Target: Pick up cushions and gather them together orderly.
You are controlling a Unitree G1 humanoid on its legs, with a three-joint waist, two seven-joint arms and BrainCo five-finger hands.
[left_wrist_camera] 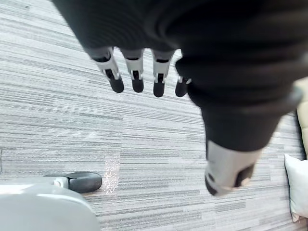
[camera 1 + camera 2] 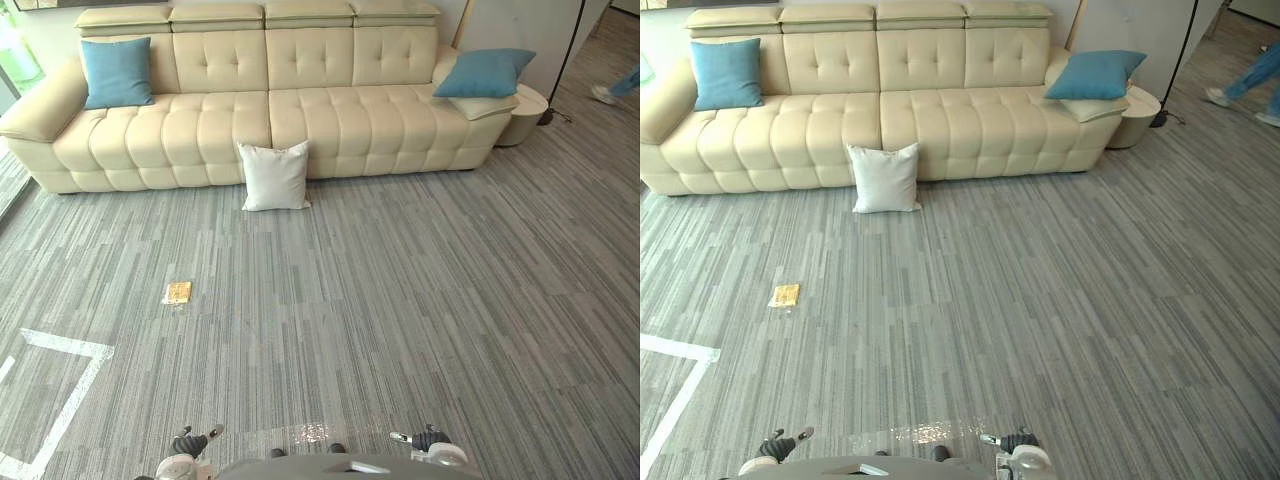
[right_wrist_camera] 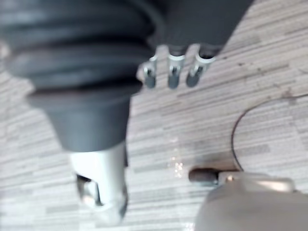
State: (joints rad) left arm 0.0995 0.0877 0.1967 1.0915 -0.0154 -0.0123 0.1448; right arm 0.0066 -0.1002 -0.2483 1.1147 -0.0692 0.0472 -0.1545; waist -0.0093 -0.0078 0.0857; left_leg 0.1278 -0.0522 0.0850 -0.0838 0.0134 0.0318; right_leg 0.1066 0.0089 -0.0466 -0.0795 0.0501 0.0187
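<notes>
Left hand (image 1: 137, 72): fingers straight and relaxed, released, holding nothing, hanging over bare floor (image 2: 400, 300). Right hand (image 3: 171, 72): same condition, fingers straight and apart from the thumb, nothing held. Both hands are low at the near edge of the head views, well apart from every cushion.

White cushion (image 2: 275, 176): on the floor, upright, leaning against the sofa (image 2: 330, 110) front near its middle. It also shows at the edge of the left wrist view.

Left blue cushion (image 2: 117, 72): on the seat at the sofa's left end, upright against the backrest, beside the left arm.

Right blue cushion (image 2: 485, 72): at the sofa's right end, tilted, lying on a cream cushion (image 2: 482, 106) over the right arm.

Other items: a small flat yellow item (image 2: 178, 292) on the floor, left of centre, well apart from the white cushion. White tape lines (image 2: 70, 345) mark the floor's near-left corner. A person's leg (image 2: 622, 85) shows at the far-right edge.
</notes>
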